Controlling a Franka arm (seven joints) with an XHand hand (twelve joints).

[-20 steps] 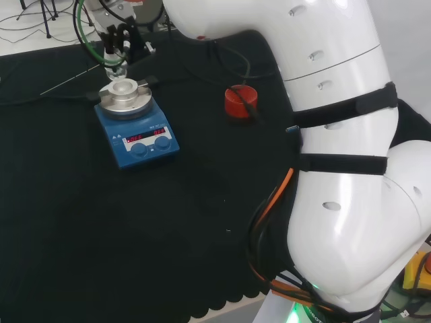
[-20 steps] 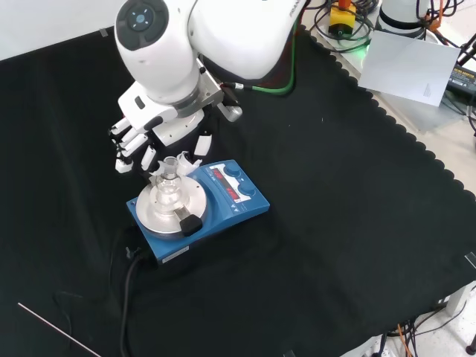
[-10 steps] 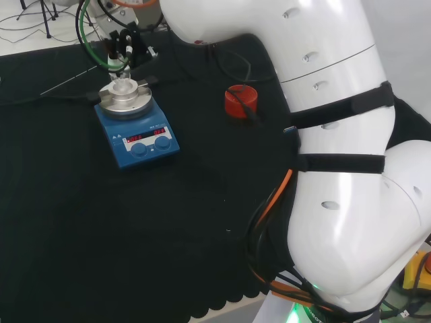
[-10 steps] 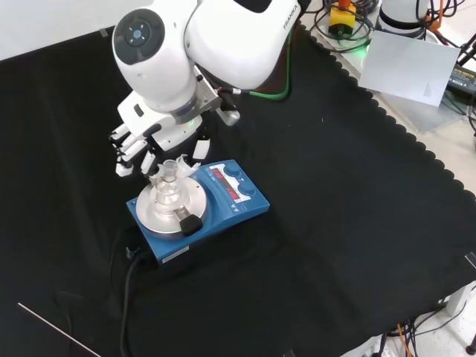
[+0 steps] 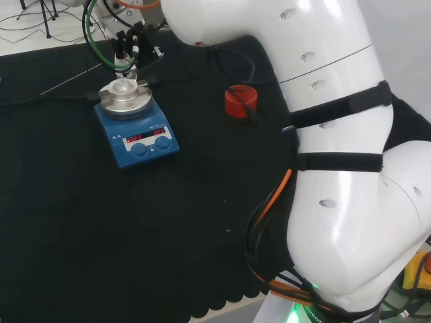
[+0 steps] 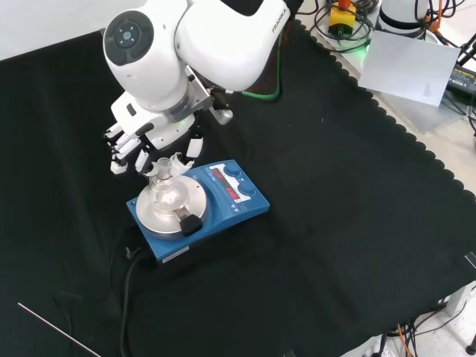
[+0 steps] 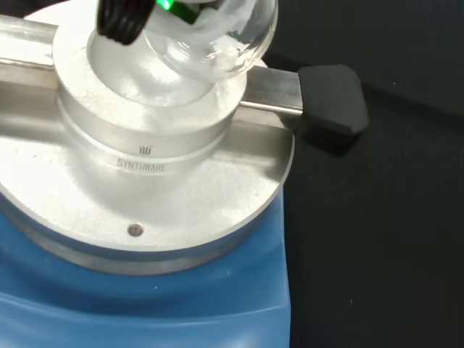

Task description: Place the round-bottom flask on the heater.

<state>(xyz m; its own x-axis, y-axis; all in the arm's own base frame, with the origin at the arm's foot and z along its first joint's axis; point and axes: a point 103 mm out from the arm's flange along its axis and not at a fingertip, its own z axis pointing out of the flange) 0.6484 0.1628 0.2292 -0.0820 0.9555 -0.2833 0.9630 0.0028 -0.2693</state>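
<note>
In the front view the hand now sits a little to the left of where it was a second ago. Then its fingers stood close about the flask's neck; now they still hold it there. The flask moves with the hand: its round bottom hangs just over the metal block on the heater, neck upright. The wrist view agrees, with the glass bulb above and off to the side of the block's hollow. I judge the placing not yet done and the hand still holding the flask; what is left is to seat it, let go and back clear without knocking the neck.

Going left to right in the front view: at the lower left a thin rod lies on the cloth, well apart from everything. Left of the hand the cloth is bare up to the far edge, so there is open room that way and upward. Next comes the heater, its cable trailing toward the lower left, and a black knob on the plate's near side. To the heater's right the cloth is wide and bare as far as its scalloped edge, beyond which lie a paper sheet and cables.

In the head view a red ring stands to the heater's right, well apart. Once the flask is let go, the safest way out looks to be up and away from the neck, since the fingertips will still be near it.
</note>
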